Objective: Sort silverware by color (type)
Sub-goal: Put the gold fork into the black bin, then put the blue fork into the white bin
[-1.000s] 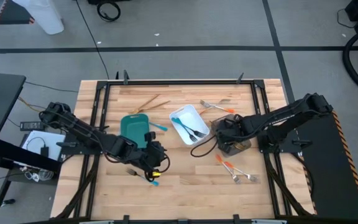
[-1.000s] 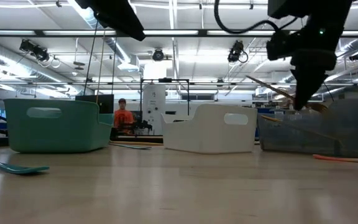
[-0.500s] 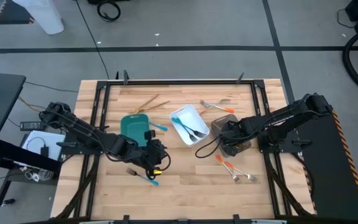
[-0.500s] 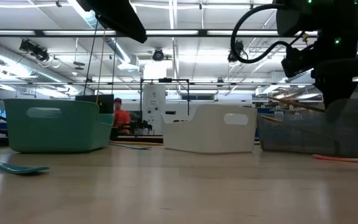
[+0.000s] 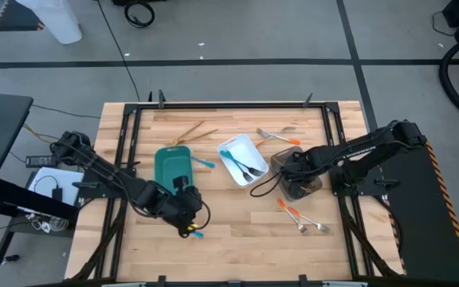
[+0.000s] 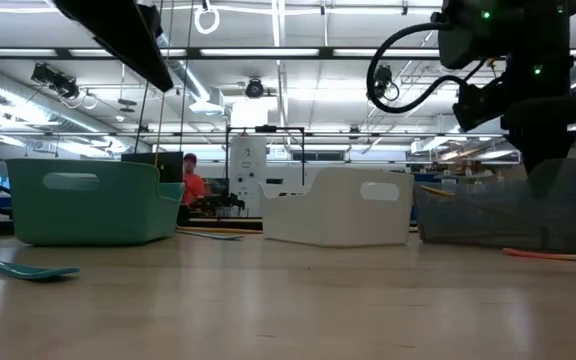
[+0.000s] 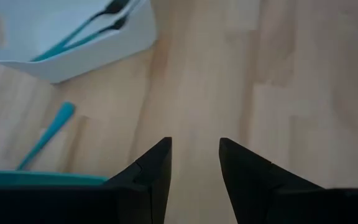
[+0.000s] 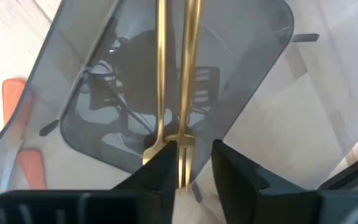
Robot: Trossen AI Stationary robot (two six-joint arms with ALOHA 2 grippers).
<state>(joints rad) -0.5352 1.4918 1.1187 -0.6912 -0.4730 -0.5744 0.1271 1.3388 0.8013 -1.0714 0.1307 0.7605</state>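
My right gripper (image 8: 190,167) is open, low over the grey-brown tray (image 5: 297,180). Two gold pieces (image 8: 174,74) lie lengthwise in that tray; the gold fork's tines (image 8: 182,158) lie between my fingers. My left gripper (image 7: 194,155) is open and empty beside the teal tray (image 5: 170,163). A blue-handled piece (image 5: 196,233) lies on the table just near of my left gripper (image 5: 183,210). The white tray (image 5: 242,159) holds blue-handled forks. Orange-handled pieces (image 5: 288,209) lie near of the grey-brown tray, and more lie far of it (image 5: 281,137).
Gold pieces (image 5: 194,131) lie on the table far of the teal tray. A blue handle (image 7: 45,134) lies between the teal and white trays. A fork (image 5: 315,228) lies near the table's near right. A person shows far off in the room (image 6: 190,185).
My right gripper has gone down and a little toward the table's right edge, into the grey-brown tray. The gold fork that slanted up from it now lies in the tray. My left gripper has moved toward the table's left and near edges.
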